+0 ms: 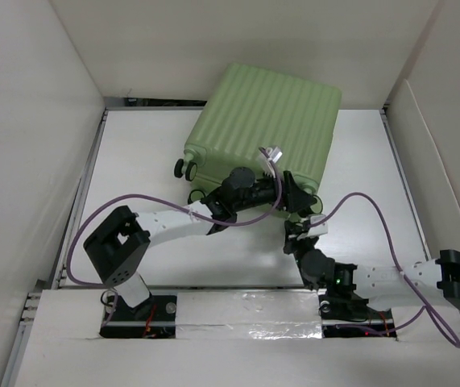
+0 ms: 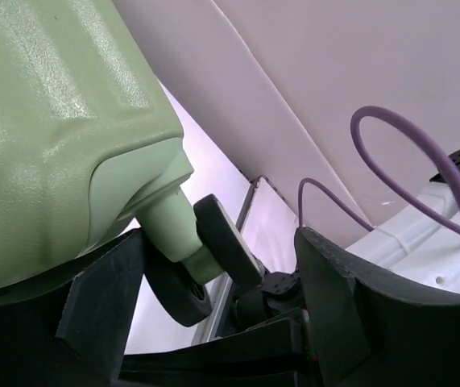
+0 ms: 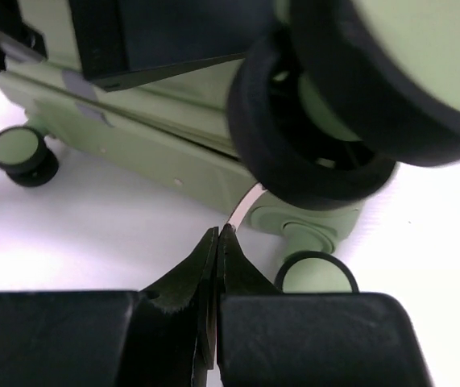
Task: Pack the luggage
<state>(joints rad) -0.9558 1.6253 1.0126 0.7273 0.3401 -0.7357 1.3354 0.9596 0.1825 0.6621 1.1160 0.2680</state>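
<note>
With right fingers (image 3: 185, 278) pinched on a thin pale strip (image 3: 244, 211), perhaps the zipper pull, draw steadily along the luggage (image 3: 133, 137) while spread, empty left fingers (image 2: 93, 314) straddle a wheel (image 2: 177, 298).

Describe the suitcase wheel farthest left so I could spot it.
On the white table lies a light green ribbed suitcase. At its near left corner, a small black-and-green wheel juts past the shell, farther left than any other wheel.
</note>
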